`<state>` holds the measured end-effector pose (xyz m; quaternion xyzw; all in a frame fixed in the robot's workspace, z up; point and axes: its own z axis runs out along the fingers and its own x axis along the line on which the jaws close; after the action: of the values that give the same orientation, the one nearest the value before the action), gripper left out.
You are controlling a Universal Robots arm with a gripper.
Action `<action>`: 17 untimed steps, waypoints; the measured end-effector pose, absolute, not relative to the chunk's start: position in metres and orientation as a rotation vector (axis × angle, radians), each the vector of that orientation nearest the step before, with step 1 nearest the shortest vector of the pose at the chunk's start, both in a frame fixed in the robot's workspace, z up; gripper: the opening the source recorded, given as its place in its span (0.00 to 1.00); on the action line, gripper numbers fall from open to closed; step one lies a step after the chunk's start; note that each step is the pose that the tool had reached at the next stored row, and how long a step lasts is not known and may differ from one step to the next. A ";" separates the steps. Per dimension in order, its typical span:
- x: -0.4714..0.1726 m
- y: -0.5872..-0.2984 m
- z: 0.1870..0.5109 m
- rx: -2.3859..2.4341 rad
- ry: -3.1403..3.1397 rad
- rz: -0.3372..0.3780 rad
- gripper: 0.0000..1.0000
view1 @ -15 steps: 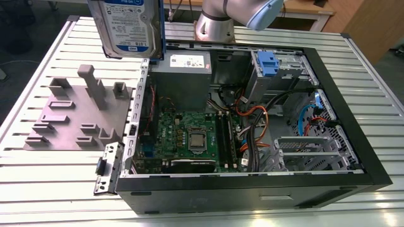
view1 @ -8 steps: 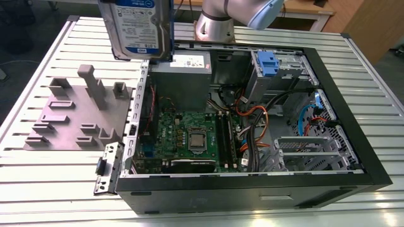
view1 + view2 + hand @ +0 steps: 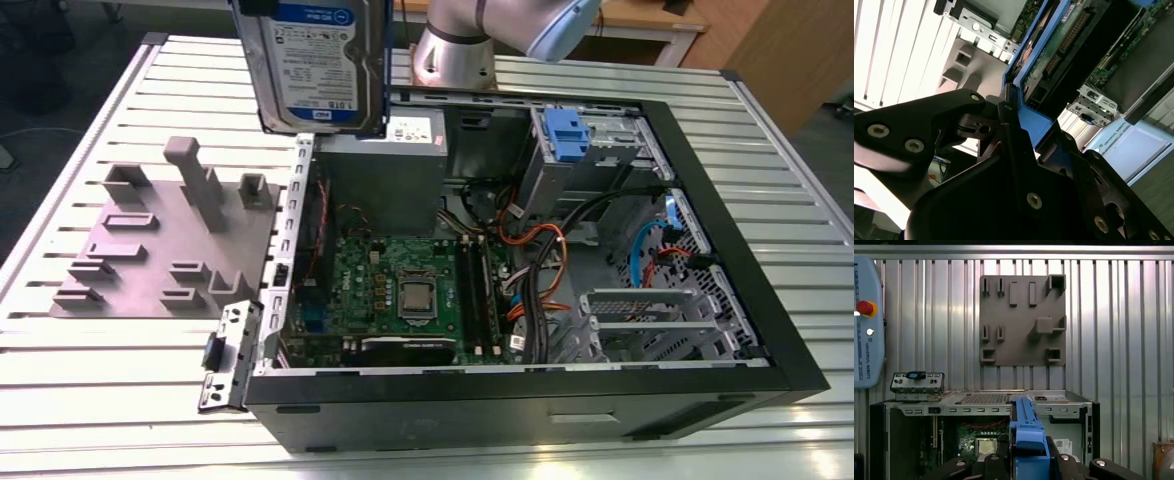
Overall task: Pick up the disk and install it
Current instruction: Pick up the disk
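The disk (image 3: 314,65), a silver hard drive with a white-and-blue label and a blue frame, hangs upright in the air above the back left corner of the open computer case (image 3: 534,395) in the exterior view. In both wrist views my gripper (image 3: 1029,462) is shut on the disk's blue frame (image 3: 1026,432), one black finger on each side. The second wrist view shows the disk's green circuit board side (image 3: 1054,50) rising from the gripper (image 3: 1019,127). The case (image 3: 984,399) lies below the disk with its motherboard exposed.
A grey fixture plate (image 3: 147,250) with upright pegs lies on the slatted table at the exterior view's left of the case. Inside the case are a drive bay with a blue latch (image 3: 567,135), cables and a metal cage (image 3: 654,320). The arm's base (image 3: 454,50) stands behind. A pendant (image 3: 866,325) lies nearby.
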<state>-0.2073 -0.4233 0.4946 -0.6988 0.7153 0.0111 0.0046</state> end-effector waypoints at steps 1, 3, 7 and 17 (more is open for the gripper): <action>-0.206 -0.425 0.494 -2.189 2.241 0.035 0.36; -0.202 -0.426 0.494 -2.189 2.240 0.035 0.36; -0.193 -0.427 0.494 -2.189 2.241 0.035 0.36; -0.156 -0.427 0.493 -2.189 2.241 0.035 0.36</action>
<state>-0.1562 -0.4270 0.4929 -0.6987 0.7153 0.0111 0.0046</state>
